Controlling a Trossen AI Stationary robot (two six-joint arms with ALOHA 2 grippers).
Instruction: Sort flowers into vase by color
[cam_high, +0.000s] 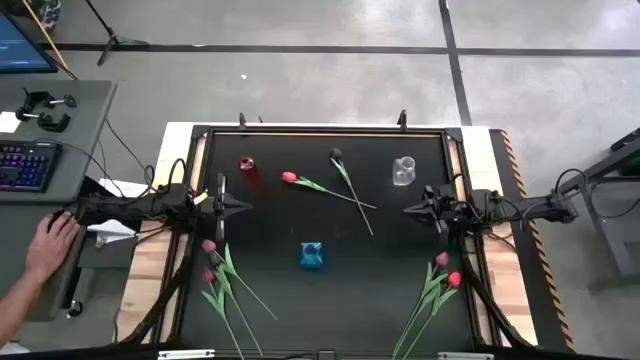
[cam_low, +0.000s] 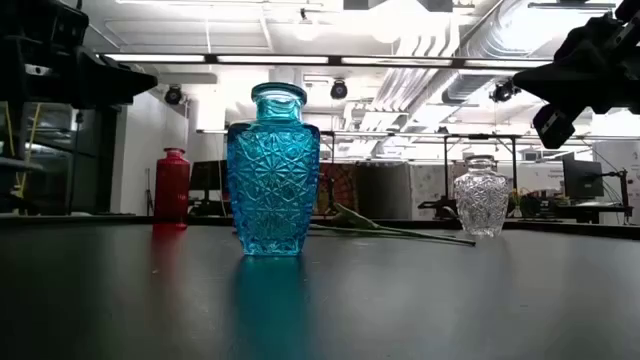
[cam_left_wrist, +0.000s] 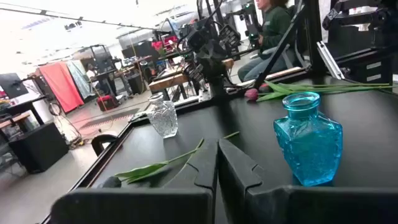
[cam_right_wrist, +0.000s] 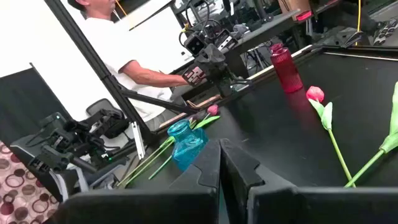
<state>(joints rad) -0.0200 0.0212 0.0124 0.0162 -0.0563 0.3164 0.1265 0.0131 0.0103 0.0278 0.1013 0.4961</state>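
Note:
Three vases stand upright on the black table: red (cam_high: 247, 164) at far left, clear glass (cam_high: 403, 171) at far right, blue (cam_high: 312, 256) near the middle. A pink-red tulip (cam_high: 290, 177) and a near-black tulip (cam_high: 335, 154) lie crossed at their stems between the far vases. One bunch of tulips (cam_high: 210, 262) lies flat at the near left, another (cam_high: 447, 272) at the near right. My left gripper (cam_high: 243, 207) hovers shut left of centre, pointing right. My right gripper (cam_high: 407, 209) hovers shut right of centre, facing it. Neither touches anything.
A person's hand (cam_high: 50, 245) rests on the side desk left of the table, near a keyboard (cam_high: 25, 165). A raised frame (cam_high: 320, 128) runs round the table. Bare black surface lies between the two grippers and around the blue vase (cam_low: 272, 170).

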